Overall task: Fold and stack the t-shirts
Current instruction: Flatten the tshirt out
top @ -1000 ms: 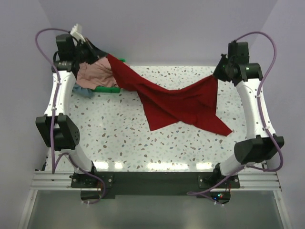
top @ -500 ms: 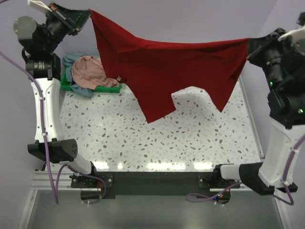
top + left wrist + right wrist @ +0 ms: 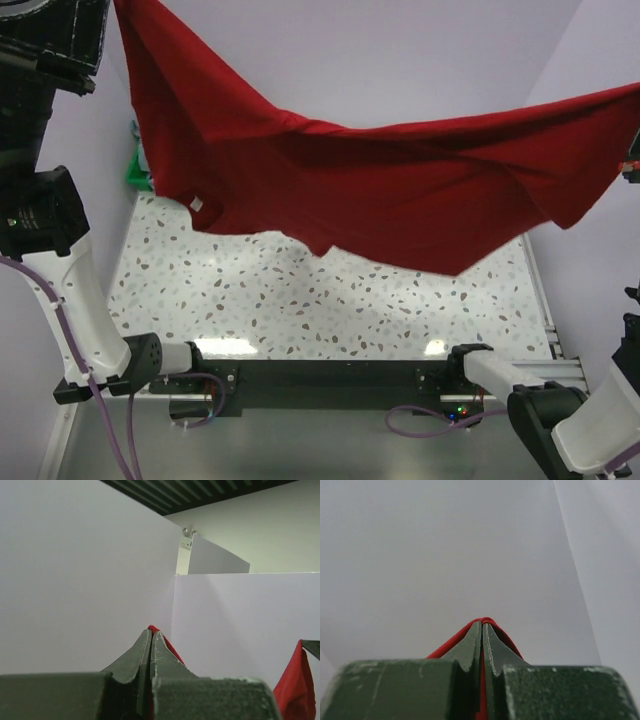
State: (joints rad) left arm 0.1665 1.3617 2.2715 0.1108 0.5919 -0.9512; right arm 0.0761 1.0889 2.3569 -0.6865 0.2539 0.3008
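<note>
1. Left gripper (image 3: 151, 636): jaws pressed together, with a thin edge of the red t-shirt (image 3: 161, 643) pinched at the tips. The bite looks shallow.
2. Right gripper (image 3: 481, 626): jaws likewise clamped on red cloth, which shows over the tips and down the slit between the fingers.
3. Both wrist views face bare wall rather than the work surface, consistent with both arms being raised high.
4. Garment position: in the top view the shirt hangs in the air between the arms. It is stretched from upper left to the right edge, sags in the middle, and sits well above the speckled table (image 3: 300, 300).
5. Purpose, as judged: holding two far-apart points lets the shirt's own weight open it flat (the white neck label (image 3: 197, 205) dangles at lower left), ready to be laid out for the first fold.
6. A sliver of the green tray (image 3: 133, 170) shows at far left behind the cloth. The other t-shirts are almost entirely hidden.
7. Risk noted: with such shallow pinches, either corner could slip free.
</note>
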